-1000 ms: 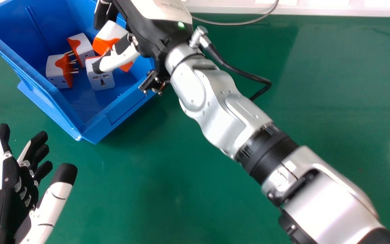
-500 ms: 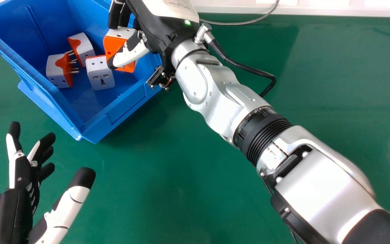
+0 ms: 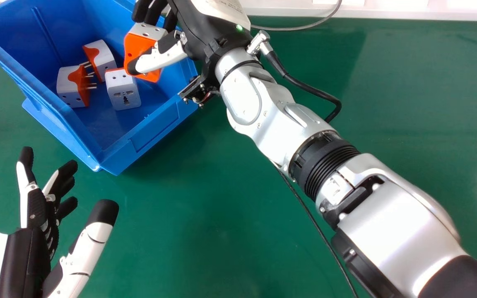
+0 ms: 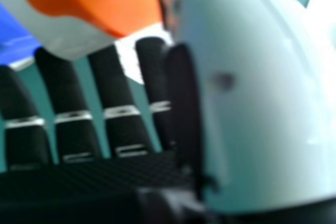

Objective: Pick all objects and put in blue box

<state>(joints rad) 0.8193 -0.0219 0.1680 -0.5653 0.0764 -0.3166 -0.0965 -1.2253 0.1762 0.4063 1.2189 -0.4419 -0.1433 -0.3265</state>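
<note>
Near the blue plastic box's [image 3: 151,131] right edge, our right hand [image 3: 162,58] pinches a blocky white-and-orange adapter [image 3: 136,43] — bare green table [image 3: 189,194] separates our open left hand [image 3: 29,252].

The box [image 3: 73,124] was set at the far left of the worktop [image 3: 222,248]. Inside it, a rear plug [image 3: 105,58] was placed behind and between a left plug [image 3: 66,80] and a right plug [image 3: 118,82]; a fourth plug [image 3: 137,44] was held above the box by the right hand [image 3: 199,31].
</note>
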